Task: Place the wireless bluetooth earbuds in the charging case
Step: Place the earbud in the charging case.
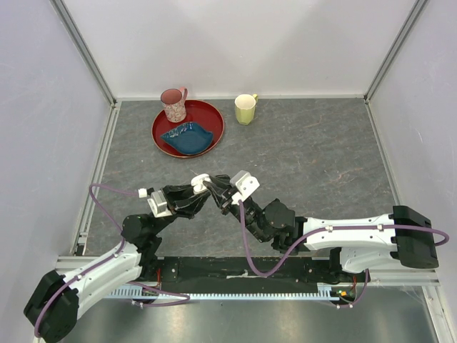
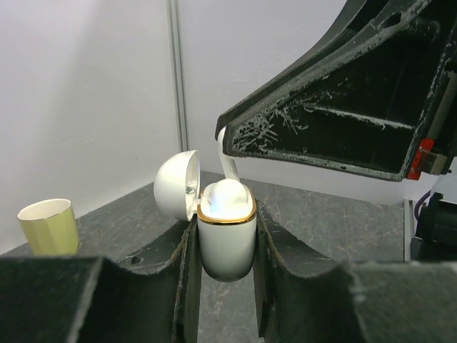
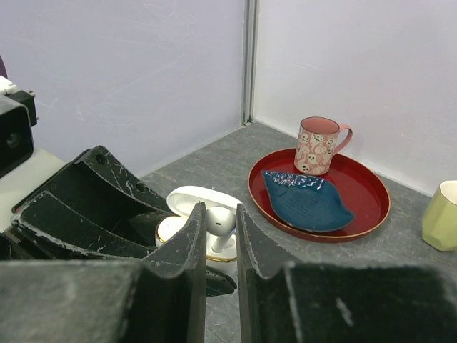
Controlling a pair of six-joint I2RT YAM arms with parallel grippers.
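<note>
My left gripper [image 2: 225, 223] is shut on the white charging case [image 2: 226, 239], gold-rimmed, held upright above the table with its lid [image 2: 176, 184] open to the back. My right gripper [image 3: 221, 214] is shut on one white earbud [image 3: 222, 220], bulb up between the jaws, stem [image 2: 228, 161] pointing down into the case's mouth [image 3: 214, 250]. A white rounded shape [image 2: 227, 196] fills the mouth; I cannot tell whether it is the other earbud. In the top view both grippers meet at the case [image 1: 201, 180], left gripper [image 1: 202, 189], right gripper [image 1: 217, 190].
A red tray [image 1: 214, 118] at the back holds a pink patterned mug [image 1: 173, 104] and a blue dish [image 1: 188, 137]. A yellow-green cup [image 1: 245, 108] stands to its right. Walls enclose the table on three sides.
</note>
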